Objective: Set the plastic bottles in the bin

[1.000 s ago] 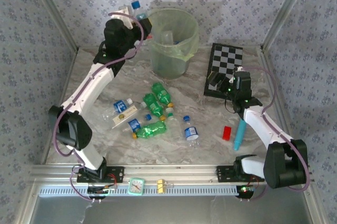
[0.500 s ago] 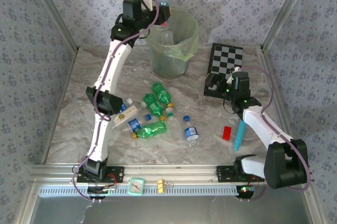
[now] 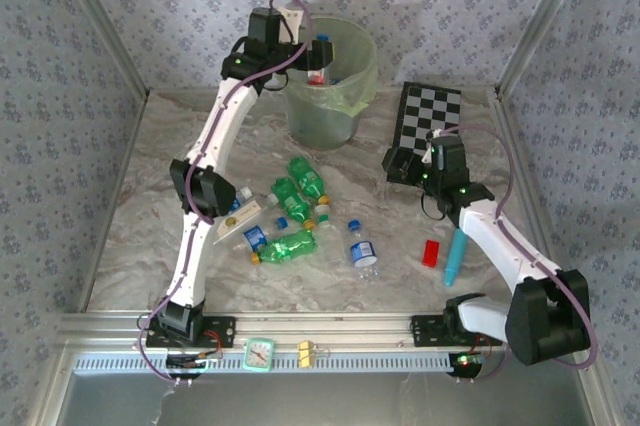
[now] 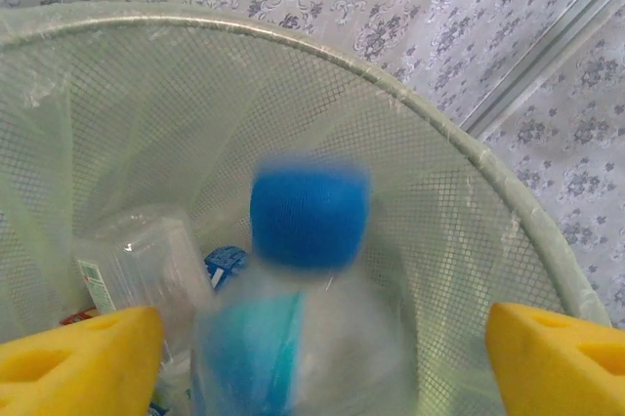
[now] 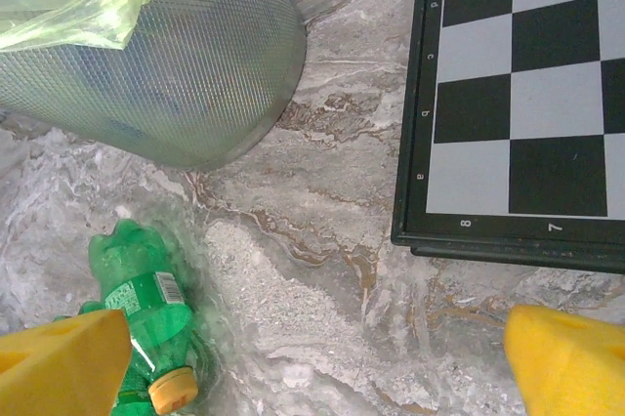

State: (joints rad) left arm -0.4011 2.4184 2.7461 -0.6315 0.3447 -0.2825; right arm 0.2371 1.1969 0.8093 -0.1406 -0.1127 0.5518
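Observation:
My left gripper (image 3: 312,54) hangs over the mouth of the bin (image 3: 340,106), a pale green bucket with a bag liner. In the left wrist view its yellow fingers (image 4: 88,357) stand wide open. A blurred clear bottle with a blue cap (image 4: 308,216) sits loose between them, touching neither, above other bottles (image 4: 146,265) in the bin (image 4: 469,162). Green bottles (image 3: 304,178) and clear ones (image 3: 362,252) lie mid-table. My right gripper (image 3: 402,160) is open and empty, well above the table by the board's near left corner, with the green bottles lying off to its left.
A black-and-white chequered board (image 3: 432,118) lies at the right, right of the bin. A small red block (image 3: 431,253) and a cyan stick (image 3: 455,256) lie near the right arm. A small clock (image 3: 258,354) sits on the front rail.
The left arm swung right over the bin and its gripper opened, letting go of the blue-capped bottle. The right gripper shifted slightly left, still open.

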